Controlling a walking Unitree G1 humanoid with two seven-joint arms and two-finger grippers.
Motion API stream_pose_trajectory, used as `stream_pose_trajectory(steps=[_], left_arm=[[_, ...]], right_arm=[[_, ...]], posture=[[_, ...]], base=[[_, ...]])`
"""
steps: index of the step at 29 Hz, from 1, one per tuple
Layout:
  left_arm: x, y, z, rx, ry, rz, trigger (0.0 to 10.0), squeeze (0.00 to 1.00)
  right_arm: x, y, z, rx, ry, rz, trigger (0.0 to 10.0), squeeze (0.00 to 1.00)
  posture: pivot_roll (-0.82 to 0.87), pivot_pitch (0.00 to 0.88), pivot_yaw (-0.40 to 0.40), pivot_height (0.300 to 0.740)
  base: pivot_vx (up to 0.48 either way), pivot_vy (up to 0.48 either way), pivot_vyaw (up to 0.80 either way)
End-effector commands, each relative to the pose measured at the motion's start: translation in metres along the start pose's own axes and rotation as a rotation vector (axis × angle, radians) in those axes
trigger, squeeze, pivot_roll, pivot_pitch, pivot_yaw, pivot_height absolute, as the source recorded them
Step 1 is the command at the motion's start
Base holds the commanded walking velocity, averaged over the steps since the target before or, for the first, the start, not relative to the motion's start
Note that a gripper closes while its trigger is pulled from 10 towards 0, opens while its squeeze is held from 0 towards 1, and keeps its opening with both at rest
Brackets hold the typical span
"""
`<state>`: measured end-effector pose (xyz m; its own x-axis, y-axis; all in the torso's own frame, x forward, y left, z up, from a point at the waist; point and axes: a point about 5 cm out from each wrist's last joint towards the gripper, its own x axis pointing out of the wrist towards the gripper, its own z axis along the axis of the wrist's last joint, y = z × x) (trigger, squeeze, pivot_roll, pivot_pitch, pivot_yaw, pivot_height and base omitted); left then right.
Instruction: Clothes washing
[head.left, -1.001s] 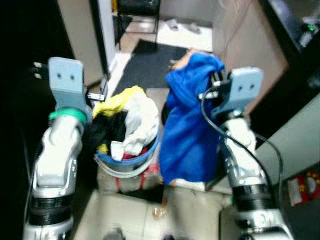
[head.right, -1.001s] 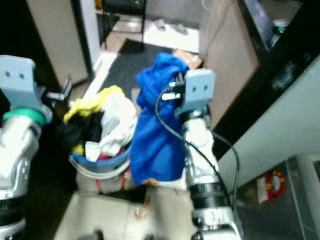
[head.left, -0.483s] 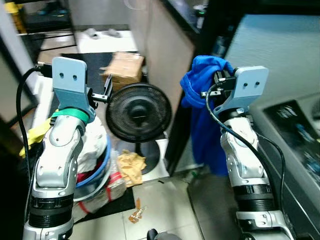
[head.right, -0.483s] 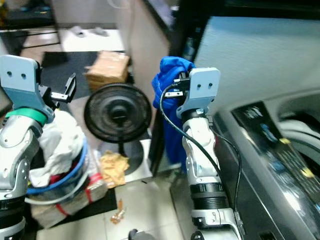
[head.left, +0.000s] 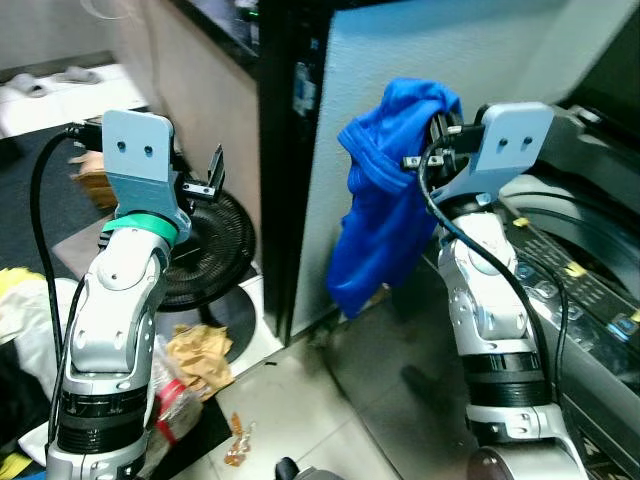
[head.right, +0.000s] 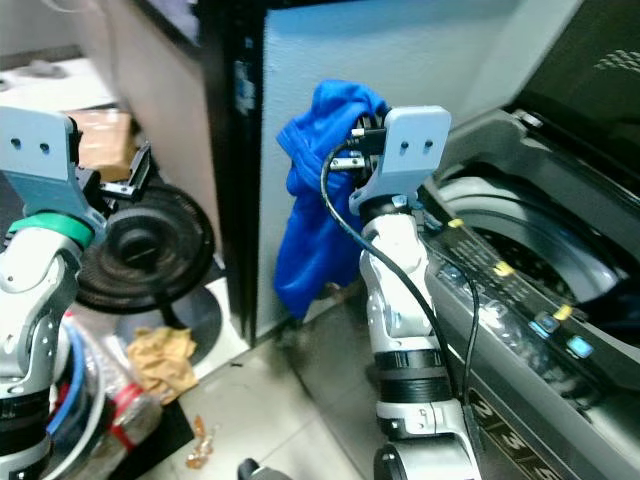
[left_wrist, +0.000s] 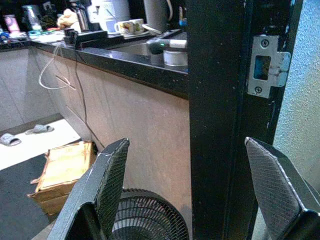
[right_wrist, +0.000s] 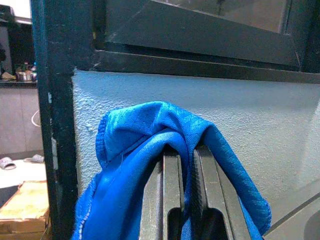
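Two grippers raised: my right gripper (right_wrist: 186, 162) is clamped on the blue garment (head.left: 385, 215), hanging beside the washing machine (head.right: 520, 250)'s open rim; my left gripper (left_wrist: 195, 195) gapes wide, holding nothing.

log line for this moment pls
right gripper shut on blue cloth garment | held up beside open grey top-load washing machine | left gripper open, empty, near black round fan
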<state>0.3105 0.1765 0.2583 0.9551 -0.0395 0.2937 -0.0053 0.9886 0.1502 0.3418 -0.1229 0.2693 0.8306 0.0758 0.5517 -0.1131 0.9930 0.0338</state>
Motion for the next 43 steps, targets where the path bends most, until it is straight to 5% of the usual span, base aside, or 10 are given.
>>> stream_pose_trajectory(steps=[1,36,43], left_arm=[[-0.001,-0.003,0.003,0.012,-0.007,-0.01,10.0,0.0],[-0.001,0.002,0.009,0.053,-0.032,0.02,10.0,0.0],[-0.001,0.003,0.009,0.045,-0.025,0.028,10.0,0.0]], right_arm=[[0.005,0.001,0.01,0.023,-0.041,-0.001,10.0,0.0],[0.017,0.002,0.022,0.3,-0.057,-0.011,10.0,0.0],[0.016,0.004,0.02,0.296,-0.042,-0.001,10.0,0.0]], posture=[[0.09,0.007,-0.021,0.74],[0.12,0.0,-0.026,0.74],[0.12,0.0,-0.027,0.74]], base=[[0.0,0.0,-0.8],[0.0,0.0,-0.8],[0.218,0.34,-0.8]])
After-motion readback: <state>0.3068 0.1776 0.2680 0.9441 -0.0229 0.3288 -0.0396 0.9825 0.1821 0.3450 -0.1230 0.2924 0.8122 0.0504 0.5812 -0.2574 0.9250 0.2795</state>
